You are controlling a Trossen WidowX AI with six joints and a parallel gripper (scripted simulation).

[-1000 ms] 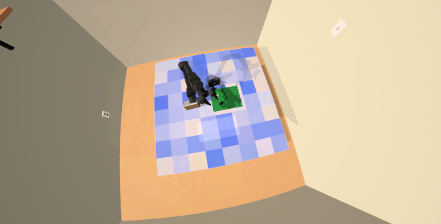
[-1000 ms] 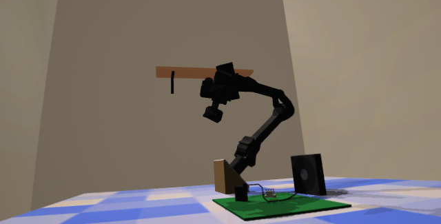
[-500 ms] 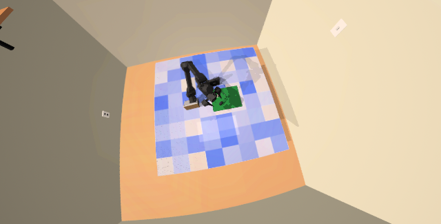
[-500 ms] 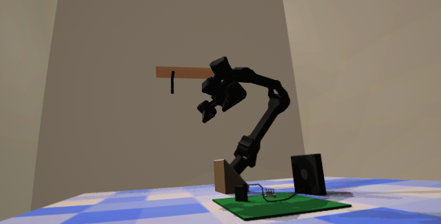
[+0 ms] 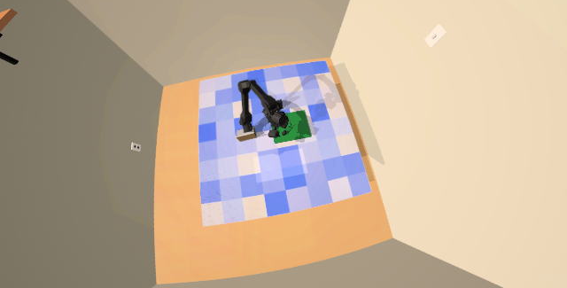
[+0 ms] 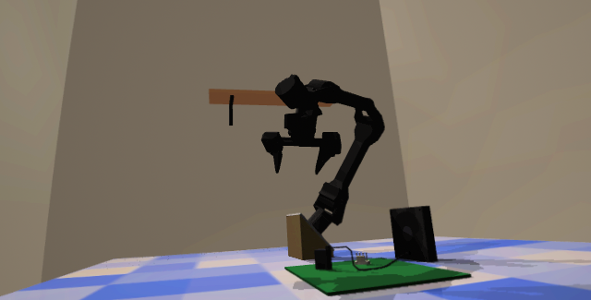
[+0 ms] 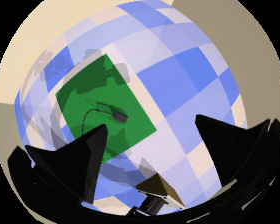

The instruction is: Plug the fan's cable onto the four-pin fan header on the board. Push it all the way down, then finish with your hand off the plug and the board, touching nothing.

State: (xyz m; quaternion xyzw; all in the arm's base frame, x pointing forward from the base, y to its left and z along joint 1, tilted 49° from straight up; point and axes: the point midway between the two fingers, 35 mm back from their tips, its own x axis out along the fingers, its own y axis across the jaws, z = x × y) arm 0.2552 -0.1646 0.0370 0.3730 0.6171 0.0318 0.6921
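Looking down from the top view, we see a blue-and-white checked mat [image 5: 283, 146] spread over an orange surface [image 5: 177, 190], closed in by beige walls; a wall outlet [image 5: 135, 147] sits on the darker wall and a white plate [image 5: 435, 35] on the paler one. On the mat, near its middle, lies the green board [image 6: 369, 277]. In the exterior view, a black fan [image 6: 412, 234] stands upright at the board's far right corner, and its thin cable [image 6: 376, 265] runs across the board past the small pale fan header [image 6: 361, 258] to a black plug [image 6: 323, 258] resting near the board's left edge; we cannot tell whether the cable touches the header. Our arm [image 6: 355, 152] rises from a tan wedge base [image 6: 302, 237] behind the board, folds at the elbow, and points its gripper [image 6: 299, 162] straight down, high above the board. Its fingers [image 6: 277, 157] stand spread wide, with nothing between them.
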